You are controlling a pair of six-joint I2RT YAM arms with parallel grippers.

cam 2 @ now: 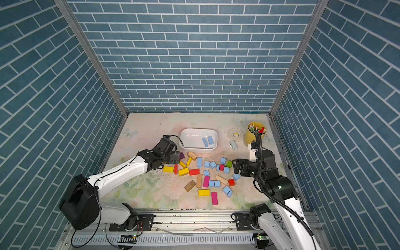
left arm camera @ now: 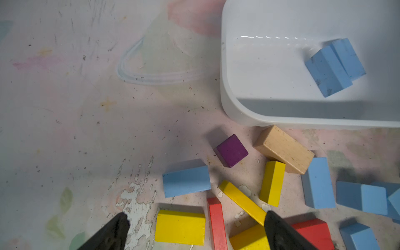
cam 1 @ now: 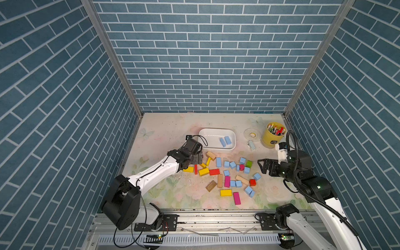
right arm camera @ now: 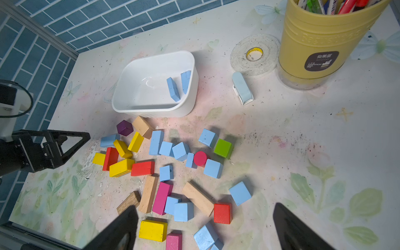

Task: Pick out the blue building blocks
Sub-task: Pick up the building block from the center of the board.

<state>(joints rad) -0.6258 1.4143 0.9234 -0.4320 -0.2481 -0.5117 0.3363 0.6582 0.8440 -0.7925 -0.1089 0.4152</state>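
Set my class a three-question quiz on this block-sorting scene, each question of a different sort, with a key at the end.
1. True or false: the left gripper and the right gripper are each shut on a block.
2. How many blue blocks lie in the white tub? A one, B two, C five.
3. Fill the gap: the pens stand in a ____ cup.

Key
1. False: both stand open and empty.
2. B.
3. Yellow.
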